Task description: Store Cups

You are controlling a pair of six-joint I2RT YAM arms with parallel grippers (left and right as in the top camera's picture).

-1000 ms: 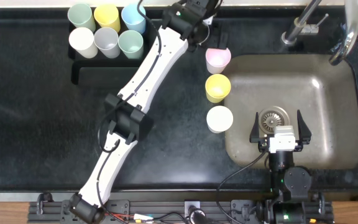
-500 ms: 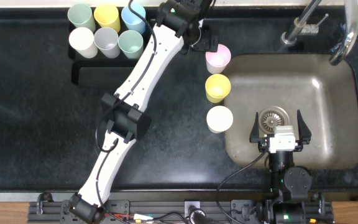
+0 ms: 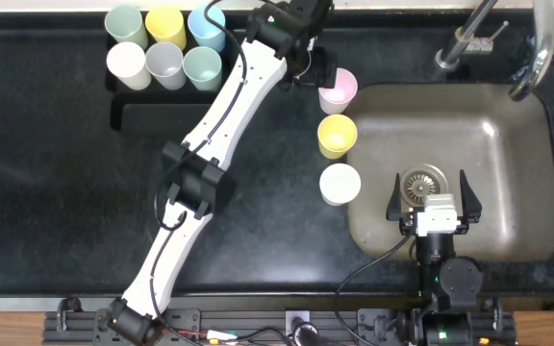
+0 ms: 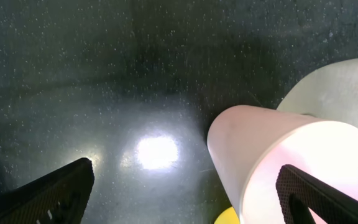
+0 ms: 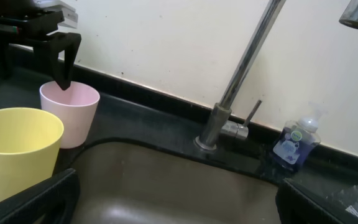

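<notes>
Left wrist view: fingers (image 4: 48, 193) straddle pink cup (image 4: 260, 149) wall.

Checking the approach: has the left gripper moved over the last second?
Yes. In the top view the left gripper has shifted a little to the left and toward the front, closing on the pink cup; its jaws are open.

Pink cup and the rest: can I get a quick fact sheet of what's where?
pink cup: upright on the counter at the sink edge
left gripper: open, one finger inside the pink cup's rim
yellow cup, white cup: in line beside it
stored cups: six, on the dark tray
right gripper: open, over the sink
</notes>
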